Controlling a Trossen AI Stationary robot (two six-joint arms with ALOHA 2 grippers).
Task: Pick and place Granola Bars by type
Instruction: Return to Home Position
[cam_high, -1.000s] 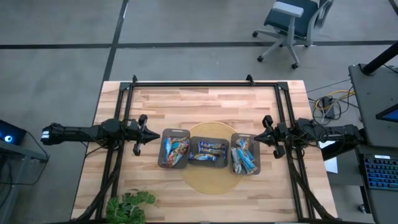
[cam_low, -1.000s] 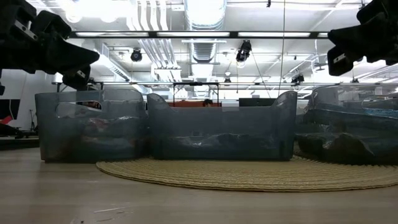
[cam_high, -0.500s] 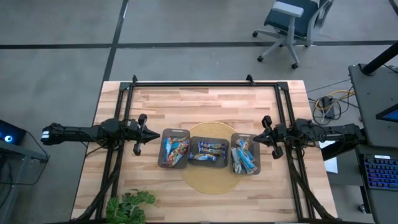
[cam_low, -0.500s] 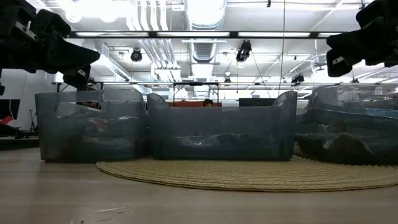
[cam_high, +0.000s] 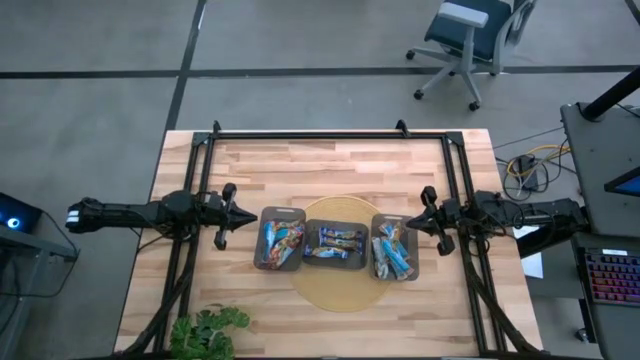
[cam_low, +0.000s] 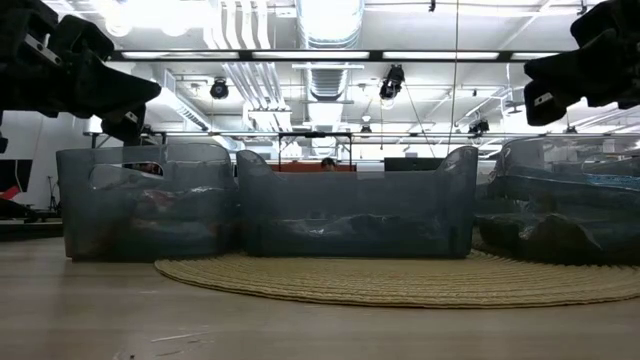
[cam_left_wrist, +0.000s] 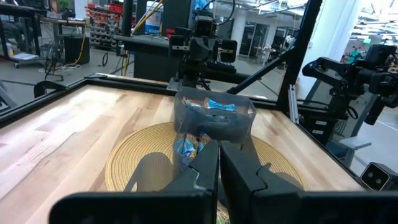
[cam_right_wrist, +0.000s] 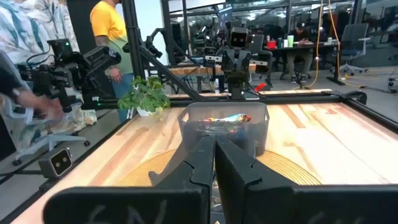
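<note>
Three dark translucent trays stand in a row across the table's middle, on and beside a round woven mat (cam_high: 340, 285). The left tray (cam_high: 281, 240) holds mixed orange, brown and blue granola bars. The middle tray (cam_high: 335, 243) holds a few blue and brown bars, and the right tray (cam_high: 394, 250) holds mostly bright blue bars. My left gripper (cam_high: 252, 215) hangs shut just left of the left tray, pointing level toward it (cam_left_wrist: 219, 146). My right gripper (cam_high: 408, 222) hangs shut just right of the right tray, pointing level toward it (cam_right_wrist: 214, 140). Both are above tray height (cam_low: 150, 92) (cam_low: 532, 78).
A black metal frame (cam_high: 330, 133) runs along the table's far, left and right sides. A potted plant (cam_high: 205, 335) stands at the near left corner. People (cam_right_wrist: 115, 43) stand beyond the table's left side. Bare wood lies at the far and near sides of the trays.
</note>
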